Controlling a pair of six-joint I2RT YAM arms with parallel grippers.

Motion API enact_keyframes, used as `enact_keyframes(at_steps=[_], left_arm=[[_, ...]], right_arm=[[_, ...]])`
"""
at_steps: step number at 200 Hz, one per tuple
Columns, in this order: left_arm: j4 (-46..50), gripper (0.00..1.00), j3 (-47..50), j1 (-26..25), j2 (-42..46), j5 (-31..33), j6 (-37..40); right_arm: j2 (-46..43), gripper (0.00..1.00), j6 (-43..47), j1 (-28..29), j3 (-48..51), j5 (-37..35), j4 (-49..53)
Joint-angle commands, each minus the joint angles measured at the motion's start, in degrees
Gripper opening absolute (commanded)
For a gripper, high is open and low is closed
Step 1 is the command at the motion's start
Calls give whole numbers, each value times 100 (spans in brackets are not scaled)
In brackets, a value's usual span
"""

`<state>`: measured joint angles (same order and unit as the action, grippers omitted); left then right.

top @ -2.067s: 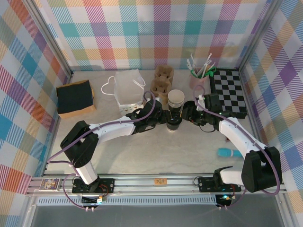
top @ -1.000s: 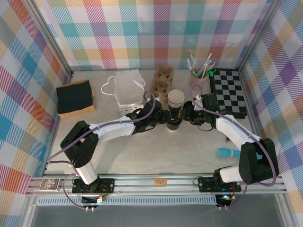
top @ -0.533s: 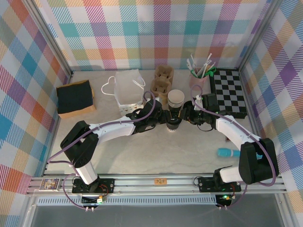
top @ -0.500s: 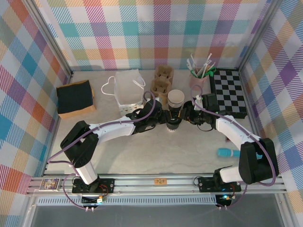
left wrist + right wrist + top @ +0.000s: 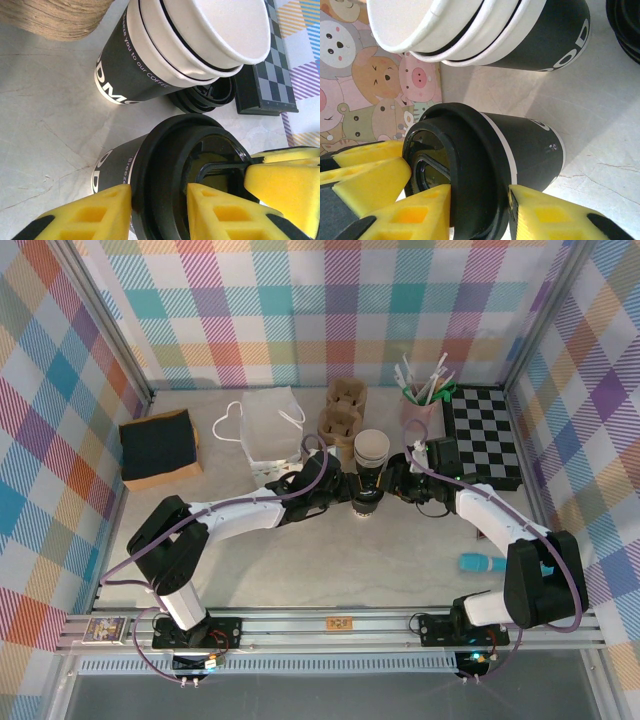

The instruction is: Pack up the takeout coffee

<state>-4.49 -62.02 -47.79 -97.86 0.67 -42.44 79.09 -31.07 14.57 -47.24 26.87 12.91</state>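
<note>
The takeout coffee (image 5: pixel 365 496), a dark paper cup with a black lid, stands on the table between both arms. My left gripper (image 5: pixel 347 489) comes in from the left and is shut on the lid's rim. In the left wrist view one of its yellow fingers (image 5: pixel 92 216) presses outside the rim of the takeout coffee (image 5: pixel 165 170) and the other sits in the lid's hollow. My right gripper (image 5: pixel 387 488) is shut on the opposite side of the rim. In the right wrist view its fingers (image 5: pixel 545 215) straddle the lid edge of the takeout coffee (image 5: pixel 520 150).
A stack of lidless cups (image 5: pixel 372 450) stands just behind the coffee, with loose black lids (image 5: pixel 212 95) beside it. Brown cup carriers (image 5: pixel 342 410), a white bag (image 5: pixel 272 425), a straw holder (image 5: pixel 420 405), a checkerboard (image 5: pixel 482 435), a black pad (image 5: pixel 158 445) and a teal object (image 5: pixel 485 562) lie around.
My right gripper has moved down slightly and closed further at the coffee's lid since two seconds ago. Over the last second both arms have hardly moved.
</note>
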Motion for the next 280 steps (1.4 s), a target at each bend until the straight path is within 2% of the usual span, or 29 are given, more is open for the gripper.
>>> enact_keyframes(at_steps=[1, 47, 85, 180, 230, 235, 244, 280], left_arm=[[488, 33, 225, 0, -80, -10, 16], [604, 34, 100, 6, 3, -20, 71], [828, 40, -188, 7, 32, 12, 167], [1359, 66, -723, -12, 136, 88, 393], [1763, 79, -1101, -79, 436, 149, 520], [1832, 91, -1156, -90, 479, 144, 545], [1951, 100, -1263, -99, 562, 141, 595], [2627, 100, -1745, -234, 1067, 199, 861]], right_arm=[[241, 34, 14, 11, 247, -188, 388], [51, 37, 13, 18, 81, -111, 553], [-113, 47, 90, 16, -177, -126, 813], [-303, 69, 163, 15, -484, -195, 1114], [-835, 72, 306, 19, -868, -463, 1657], [-898, 72, 339, 12, -939, -504, 1750], [-1004, 72, 409, 13, -1075, -575, 1915], [-1298, 70, 886, 29, -1674, -824, 2429]])
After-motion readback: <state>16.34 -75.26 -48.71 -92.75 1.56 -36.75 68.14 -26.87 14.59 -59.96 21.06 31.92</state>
